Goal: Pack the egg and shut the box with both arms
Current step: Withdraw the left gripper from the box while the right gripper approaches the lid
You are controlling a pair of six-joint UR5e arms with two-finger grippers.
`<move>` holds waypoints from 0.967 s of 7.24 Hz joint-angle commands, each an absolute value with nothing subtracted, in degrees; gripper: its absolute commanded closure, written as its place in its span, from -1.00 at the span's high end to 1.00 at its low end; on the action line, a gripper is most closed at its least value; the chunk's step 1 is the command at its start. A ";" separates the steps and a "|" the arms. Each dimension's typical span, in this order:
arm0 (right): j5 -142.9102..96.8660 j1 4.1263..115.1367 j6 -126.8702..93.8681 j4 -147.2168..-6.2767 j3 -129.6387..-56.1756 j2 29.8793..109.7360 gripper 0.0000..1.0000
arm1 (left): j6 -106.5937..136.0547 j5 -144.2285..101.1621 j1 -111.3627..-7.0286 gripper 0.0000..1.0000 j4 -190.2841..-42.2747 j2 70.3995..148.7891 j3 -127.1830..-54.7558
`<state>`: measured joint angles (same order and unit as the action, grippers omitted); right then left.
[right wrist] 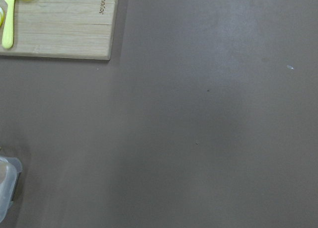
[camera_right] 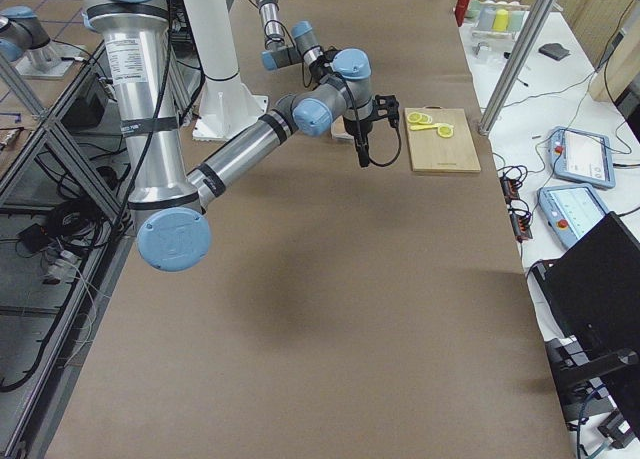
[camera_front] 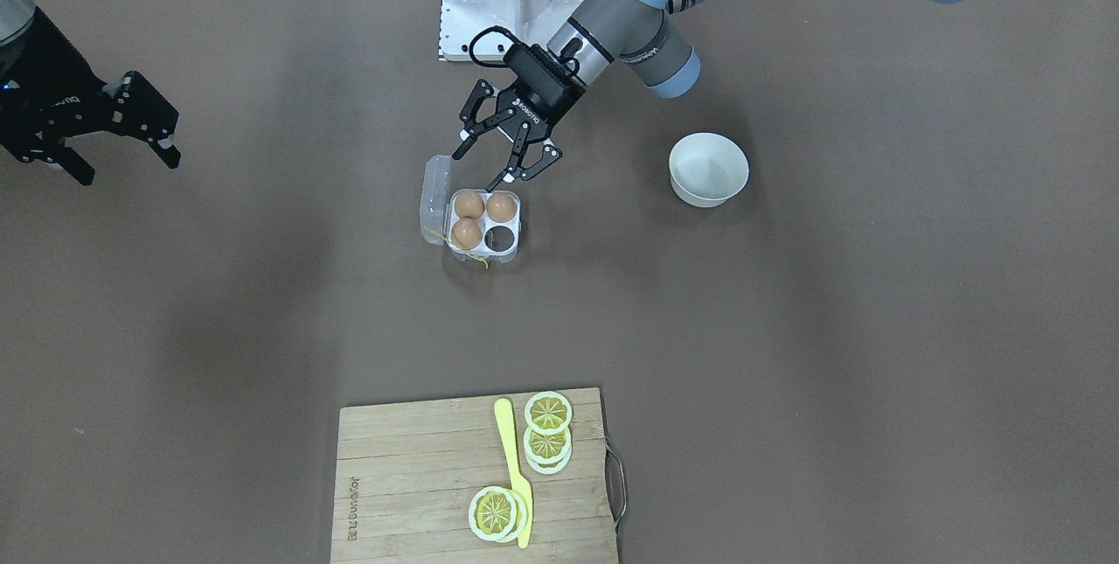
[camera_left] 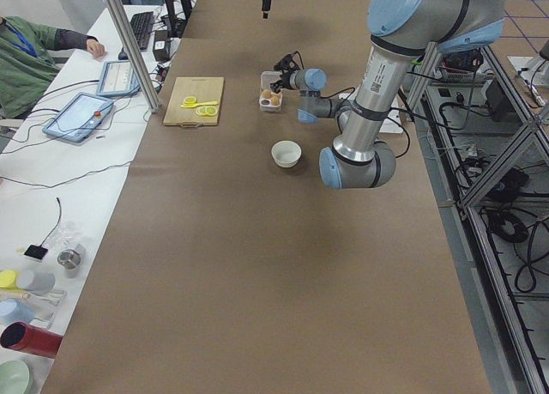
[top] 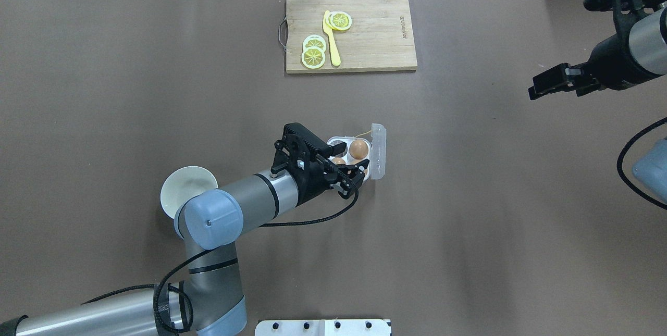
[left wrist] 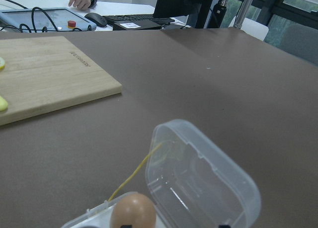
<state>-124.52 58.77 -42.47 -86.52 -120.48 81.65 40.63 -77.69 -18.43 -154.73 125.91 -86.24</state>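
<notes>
The box [camera_front: 514, 251] sits near the middle of the tabletop [camera_front: 787, 328], a little toward the robot's side. Its clear lid [camera_front: 436, 197] is swung open and stands up along the edge on the robot's right. Eggs [camera_front: 501, 206] fill three of its four cells. The two cells nearest the robot each hold one, and so does the far cell next to the lid. The remaining cell [camera_front: 500, 238] is the far one on the robot's left. A yellow string [camera_front: 478, 261] trails from the box's far edge.

The left claw [camera_front: 483, 167] hangs over the box's near edge with its fingers partly open and nothing between them. One fingertip is close above the rim by the nearest egg; whether it touches cannot be told. In the left wrist view one egg, the string and the raised lid fill the lower part of the picture.

A white bowl [camera_front: 708, 169] stands on the tabletop to the robot's left of the box, apart from it.

The right claw [camera_front: 127, 163] is well away at the robot's right end of the tabletop, its fingers apart and gripping nothing.

On the far side from the robot lies a wooden cutting board [camera_front: 402, 459] carrying lemon slices [camera_front: 548, 413] and a yellow knife [camera_front: 516, 476].
</notes>
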 commanded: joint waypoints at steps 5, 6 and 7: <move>-117.02 47.94 -59.72 -86.22 -119.71 72.88 0.68 | 50.28 -107.57 -41.33 0.94 -121.32 119.36 -100.69; -113.94 44.16 -64.20 -82.48 -119.27 72.51 0.27 | 49.32 -116.37 -48.01 0.94 -112.50 118.14 -103.07; -112.95 41.69 -69.12 -77.48 -117.53 72.68 -0.63 | 45.22 -120.28 -52.34 0.93 -111.63 114.64 -103.44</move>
<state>-115.25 45.37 -63.18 -82.50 -119.00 72.95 48.65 -112.92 -45.76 -116.97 117.88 -101.85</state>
